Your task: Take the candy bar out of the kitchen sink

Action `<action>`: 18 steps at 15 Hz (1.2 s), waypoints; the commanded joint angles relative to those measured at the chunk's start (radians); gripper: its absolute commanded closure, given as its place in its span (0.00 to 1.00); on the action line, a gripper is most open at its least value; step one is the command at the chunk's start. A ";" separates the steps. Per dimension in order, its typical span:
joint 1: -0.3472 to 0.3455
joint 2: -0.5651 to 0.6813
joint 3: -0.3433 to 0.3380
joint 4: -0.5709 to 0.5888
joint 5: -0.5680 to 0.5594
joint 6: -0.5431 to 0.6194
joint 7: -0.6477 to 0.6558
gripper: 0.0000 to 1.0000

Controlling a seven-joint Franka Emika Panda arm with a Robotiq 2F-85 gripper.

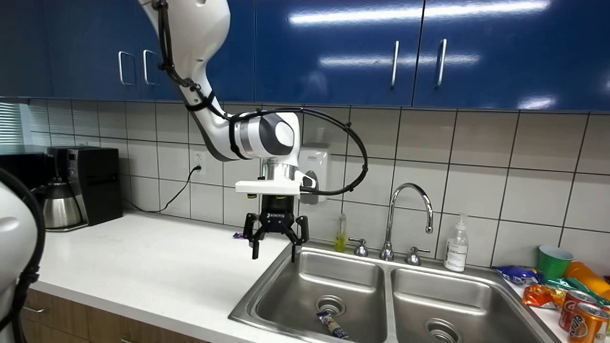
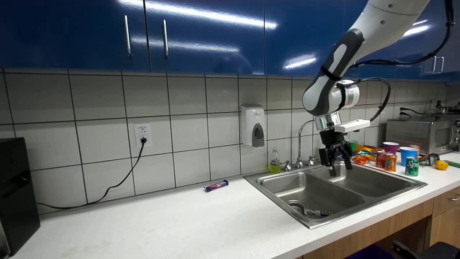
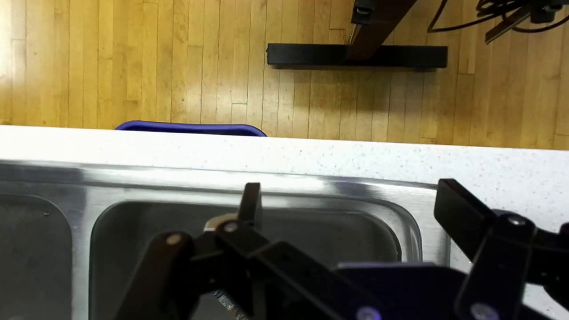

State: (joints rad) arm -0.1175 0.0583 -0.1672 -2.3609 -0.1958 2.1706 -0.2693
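Observation:
The candy bar (image 1: 332, 326) is a small dark wrapped bar with a pale printed part. It lies flat in a basin of the stainless-steel kitchen sink (image 1: 387, 305), beside the round drain. It also shows there in an exterior view (image 2: 320, 213). In the wrist view only a piece of the candy bar (image 3: 227, 303) shows; the gripper's linkage hides the rest. My gripper (image 1: 274, 258) points down, open and empty, high above the candy bar and apart from it. It also shows in an exterior view (image 2: 340, 171) and in the wrist view (image 3: 349, 191), fingers wide apart.
A curved chrome tap (image 1: 405, 190) and handles stand behind the sink. A yellow-liquid bottle (image 2: 275, 162) and pump bottle (image 1: 456, 247) stand there too. A flat purple item (image 2: 216, 185) lies on the white counter (image 2: 179, 223). Cans (image 2: 412, 166), cups and bags stand beyond the sink.

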 commanded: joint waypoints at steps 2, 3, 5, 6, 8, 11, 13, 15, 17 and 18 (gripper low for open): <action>-0.010 0.105 0.026 0.076 0.023 0.041 -0.026 0.00; -0.013 0.123 0.028 0.087 0.026 0.049 -0.027 0.00; -0.021 0.161 0.029 0.110 0.039 0.077 -0.038 0.00; -0.026 0.182 0.029 0.124 0.049 0.093 -0.042 0.00; -0.036 0.218 0.031 0.149 0.063 0.119 -0.050 0.00; -0.056 0.263 0.031 0.183 0.080 0.148 -0.068 0.00; -0.071 0.292 0.031 0.202 0.086 0.162 -0.080 0.00; -0.085 0.322 0.033 0.224 0.090 0.172 -0.090 0.00; -0.097 0.355 0.037 0.247 0.095 0.180 -0.103 0.00; -0.102 0.373 0.042 0.259 0.098 0.183 -0.111 0.00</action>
State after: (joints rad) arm -0.1843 0.3789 -0.1514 -2.1537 -0.1220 2.3462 -0.3312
